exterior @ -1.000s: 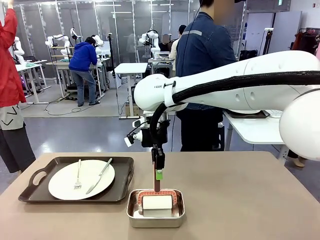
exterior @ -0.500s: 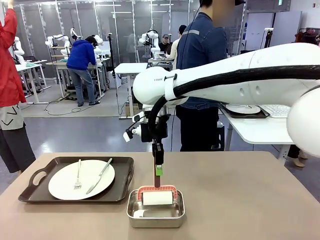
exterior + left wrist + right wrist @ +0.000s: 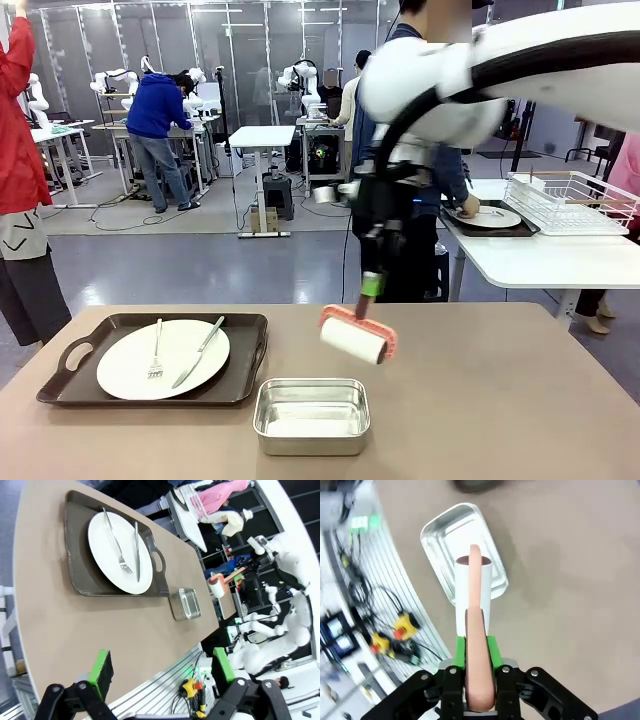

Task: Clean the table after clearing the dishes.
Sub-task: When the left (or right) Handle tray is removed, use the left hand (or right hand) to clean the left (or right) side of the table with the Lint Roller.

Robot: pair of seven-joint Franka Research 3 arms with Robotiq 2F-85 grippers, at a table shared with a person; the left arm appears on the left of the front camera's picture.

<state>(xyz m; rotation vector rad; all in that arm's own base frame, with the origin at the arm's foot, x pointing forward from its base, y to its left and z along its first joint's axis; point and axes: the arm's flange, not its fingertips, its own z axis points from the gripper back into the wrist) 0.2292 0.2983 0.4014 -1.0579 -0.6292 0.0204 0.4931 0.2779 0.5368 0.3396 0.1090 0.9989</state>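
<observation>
Taupe table [image 3: 500,400] stretches across the foreground of a busy robot lab, with people standing beyond its far edge. On the left of the table sits a dark brown handled tray [image 3: 60,385] holding a round white plate [image 3: 120,375]; a silver fork [image 3: 156,350] and knife [image 3: 198,352] lie side by side on the plate. In the left wrist view, the left gripper [image 3: 161,666] hangs with its green pads spread wide apart and nothing between them, above the table's near edge and well apart from the tray.

Just right of the tray, near the front edge, stands a small steel pan [image 3: 311,415]. Above the table, beside the pan's far right corner, hangs a lint roller [image 3: 354,340], a white roll in a coral frame, tilted. The right gripper [image 3: 371,285] reaches down from the upper right, and its fingers are clamped on the roller's handle.

Farther right, behind, a white side table [image 3: 540,262] carries a second plate [image 3: 483,216] on a dark tray, a person's hand [image 3: 467,207] at its rim, and a white wire rack [image 3: 570,200].
</observation>
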